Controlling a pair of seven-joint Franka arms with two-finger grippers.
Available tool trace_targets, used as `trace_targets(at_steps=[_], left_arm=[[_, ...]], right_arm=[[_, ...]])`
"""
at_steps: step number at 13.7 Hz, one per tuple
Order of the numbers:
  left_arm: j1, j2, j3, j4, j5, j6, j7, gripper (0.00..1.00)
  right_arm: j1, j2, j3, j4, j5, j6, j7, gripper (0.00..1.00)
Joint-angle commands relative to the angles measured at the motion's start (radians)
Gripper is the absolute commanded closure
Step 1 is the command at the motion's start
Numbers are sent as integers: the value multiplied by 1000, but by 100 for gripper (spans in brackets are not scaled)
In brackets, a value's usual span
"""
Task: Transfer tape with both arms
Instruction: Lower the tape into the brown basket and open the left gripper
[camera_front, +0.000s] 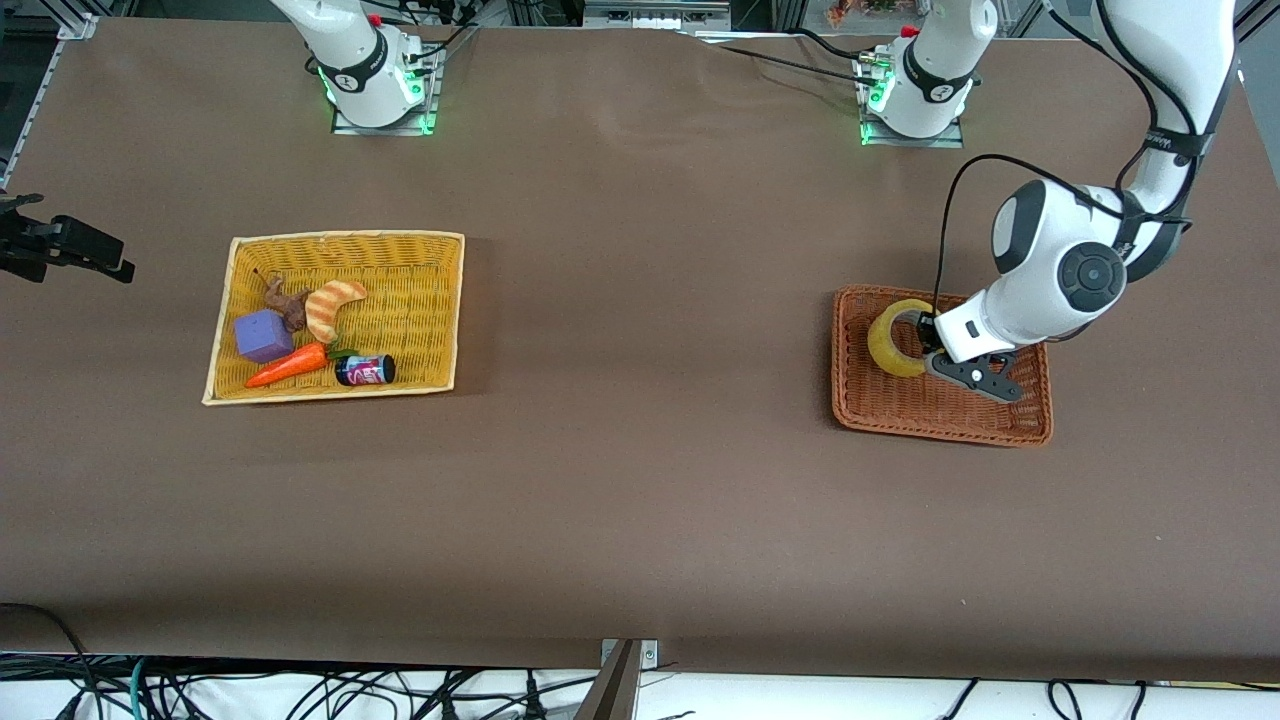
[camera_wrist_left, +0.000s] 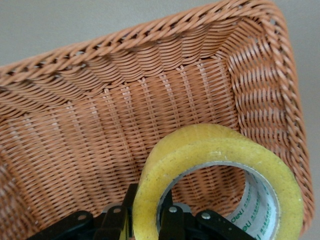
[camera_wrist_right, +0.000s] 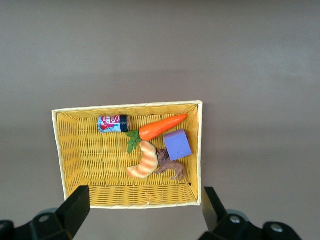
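The tape (camera_front: 886, 348), a yellowish ring, is held in the air over the brown wicker basket (camera_front: 940, 428) toward the left arm's end of the table. My left gripper (camera_front: 928, 345) is shut on the tape's wall, one finger inside the ring and one outside. The left wrist view shows the tape (camera_wrist_left: 220, 145) pinched between the black fingers (camera_wrist_left: 172, 222) of the left gripper (camera_wrist_left: 148, 220) over the basket's floor (camera_wrist_left: 100, 150). My right gripper (camera_wrist_right: 144, 202) is open and empty, high over the yellow basket (camera_wrist_right: 62, 150); it is at the left edge of the front view.
The yellow basket (camera_front: 445, 300) toward the right arm's end holds a striped croissant toy (camera_front: 330, 305), a purple cube (camera_front: 262, 335), a carrot (camera_front: 288, 365), a small can (camera_front: 366, 370) and a brown toy animal (camera_front: 285, 305). My black right gripper juts in at that end's edge.
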Motion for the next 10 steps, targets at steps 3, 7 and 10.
trace_targets(at_steps=[3, 7, 10], left_arm=[[63, 111, -10, 14, 117, 129, 22, 100], [68, 126, -10, 43, 139, 119, 11, 93], [71, 114, -14, 66, 139, 64, 8, 0]], right_arm=[[3, -4, -6, 0, 8, -2, -1, 0], [3, -6, -6, 0, 8, -2, -1, 0], [3, -4, -6, 0, 8, -2, -1, 0]])
